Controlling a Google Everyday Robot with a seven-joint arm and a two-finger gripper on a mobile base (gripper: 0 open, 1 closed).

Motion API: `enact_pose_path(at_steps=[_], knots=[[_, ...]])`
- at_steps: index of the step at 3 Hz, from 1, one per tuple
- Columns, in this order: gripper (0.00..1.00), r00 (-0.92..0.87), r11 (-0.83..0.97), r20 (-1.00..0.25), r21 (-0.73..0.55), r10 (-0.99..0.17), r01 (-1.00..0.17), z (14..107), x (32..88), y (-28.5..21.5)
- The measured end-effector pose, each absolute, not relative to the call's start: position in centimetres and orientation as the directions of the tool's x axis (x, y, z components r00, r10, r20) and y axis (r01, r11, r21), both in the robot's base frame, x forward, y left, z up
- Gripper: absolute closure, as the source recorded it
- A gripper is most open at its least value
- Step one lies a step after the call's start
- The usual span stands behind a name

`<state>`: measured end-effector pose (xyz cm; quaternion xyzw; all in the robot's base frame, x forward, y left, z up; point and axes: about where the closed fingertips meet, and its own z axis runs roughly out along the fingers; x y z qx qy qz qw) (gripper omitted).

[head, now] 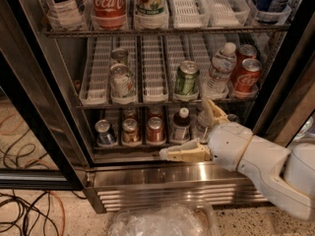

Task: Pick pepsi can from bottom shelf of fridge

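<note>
The pepsi can (105,133), dark blue with a silver top, stands at the far left of the bottom shelf (133,150) of the fridge (167,181). An orange-brown can (130,131) and a red can (155,130) stand to its right. My gripper (184,128) is open, in front of the shelf's right half. One tan finger (183,154) lies along the shelf's front edge and points left; the other (213,113) points up. The gripper is empty and well to the right of the pepsi can.
A dark bottle (181,125) and a clear bottle (200,124) stand right behind the gripper. The middle rack holds a green can (187,78), a water bottle (219,70) and red cans (246,76). The black door frame (34,132) is at left. Cables (24,210) and a plastic bag (160,221) lie on the floor.
</note>
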<state>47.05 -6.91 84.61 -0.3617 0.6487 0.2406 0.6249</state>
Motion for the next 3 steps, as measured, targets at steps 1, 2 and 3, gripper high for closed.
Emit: enact_pose_path(at_steps=[1,2,3], knots=[[0.00,0.031,0.621,-0.989,-0.113,-0.141,-0.775,83.0,47.3,-6.1],[0.00,0.002,0.621,-0.996,-0.057,-0.089,-0.782,79.8,47.6,-4.1],[0.00,0.002,0.621,-0.996,-0.057,-0.089,-0.782,79.8,47.6,-4.1]])
